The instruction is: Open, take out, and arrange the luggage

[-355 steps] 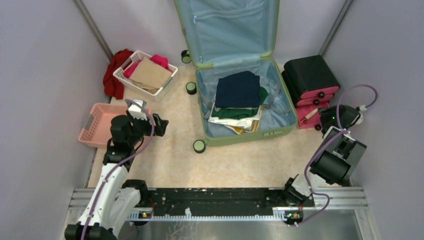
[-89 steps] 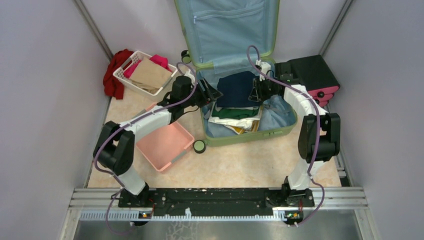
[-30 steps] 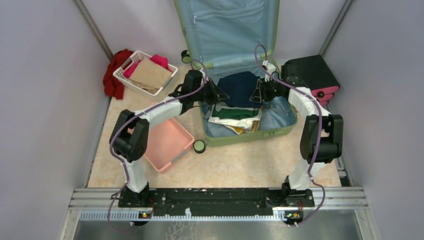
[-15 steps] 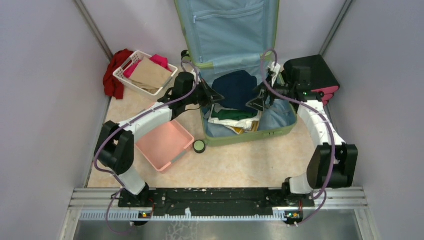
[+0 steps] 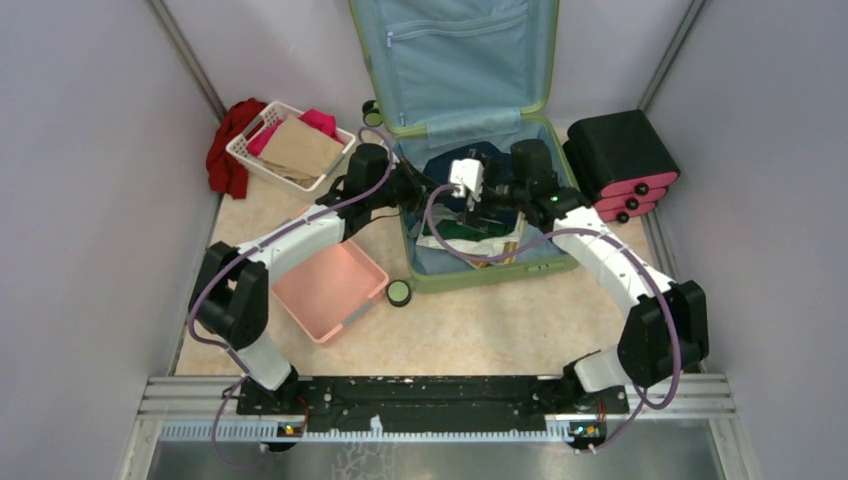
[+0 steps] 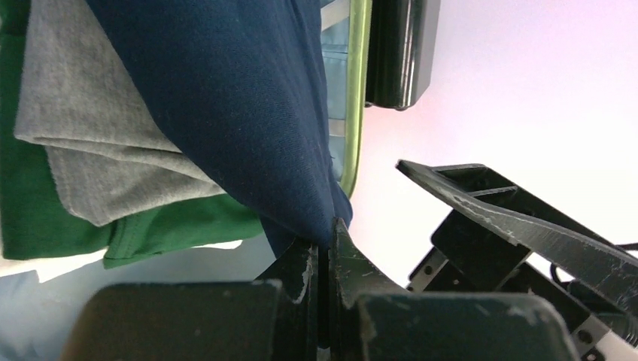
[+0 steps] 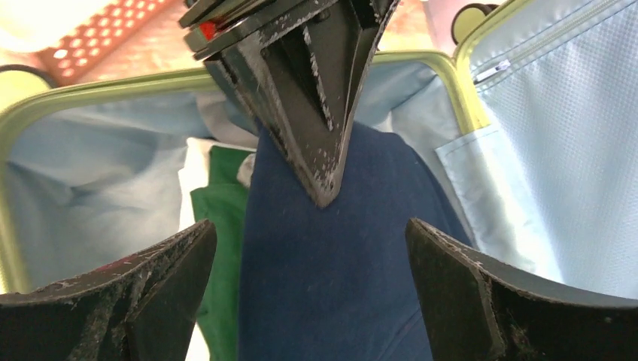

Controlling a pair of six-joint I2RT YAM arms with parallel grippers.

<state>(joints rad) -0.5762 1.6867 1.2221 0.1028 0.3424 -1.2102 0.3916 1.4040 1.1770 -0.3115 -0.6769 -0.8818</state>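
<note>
The luggage [image 5: 548,266] lies open, its green rim [image 7: 459,83] and blue-lined lid [image 5: 455,60] propped against the back wall. Inside is a stack of folded clothes with a navy garment [image 5: 443,166] on top. My left gripper [image 5: 425,190] is shut on the navy garment's [image 6: 226,98] left edge, the cloth pinched at the fingertips [image 6: 325,233] and lifted off the grey [image 6: 98,173] and green [image 6: 45,218] layers. My right gripper [image 7: 308,226] hangs open over the navy cloth [image 7: 331,286], facing the left gripper's fingers [image 7: 316,113] and holding nothing.
A pink basket [image 5: 325,285] sits left of the suitcase. Further back left are a white basket [image 5: 290,145] with tan and pink cloth and a red cloth [image 5: 225,145]. Black-and-pink cases [image 5: 620,155] stand at the right. Grey walls close both sides.
My right gripper opened, let go of the navy garment's right side and swung left over the suitcase towards the left gripper. The left gripper kept its hold and barely moved.
</note>
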